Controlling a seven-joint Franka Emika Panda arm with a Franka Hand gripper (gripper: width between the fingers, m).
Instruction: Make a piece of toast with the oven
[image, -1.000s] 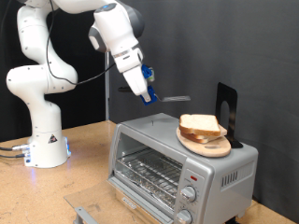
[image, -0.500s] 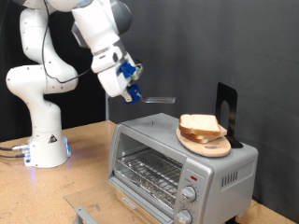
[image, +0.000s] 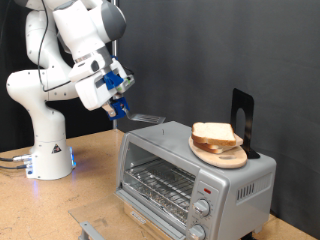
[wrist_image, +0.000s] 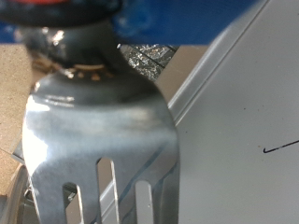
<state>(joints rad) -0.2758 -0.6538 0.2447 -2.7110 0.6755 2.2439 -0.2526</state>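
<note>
Claw (image: 119, 107) sat above and off the exterior view's left end of the oven (image: 190, 165), blue-padded fingers closed on the handle of a metal spatula (image: 143, 119). The spatula blade stuck out toward the exterior view's right, roughly level, its far end over the oven's top corner; whether it touched the metal could not be told. In the wrist view the spatula (wrist_image: 98, 140) filled most of the picture: a shiny slotted blade seen from just behind its neck, with the oven's flat pale top (wrist_image: 248, 140) beside it.

Two stacked slices of bread (image: 213, 133) lay on a round wooden plate (image: 220, 154), which stood on the oven's roof toward the exterior view's right. The bread was pale with a tan crust, and lay flat, well apart from the spatula tip. A black upright stand (image: 241, 118) stood just behind the plate, at the back edge of the roof.

Oven door was open; the wire rack (image: 160, 182) showed through the open front. Two round knobs (image: 203, 208) and a red mark sat on the front panel at the exterior view's right. The oven stood on the wooden desk (image: 90, 175). White arm base (image: 48, 150) stood on the desk at the exterior view's left, a blue light at its foot
</note>
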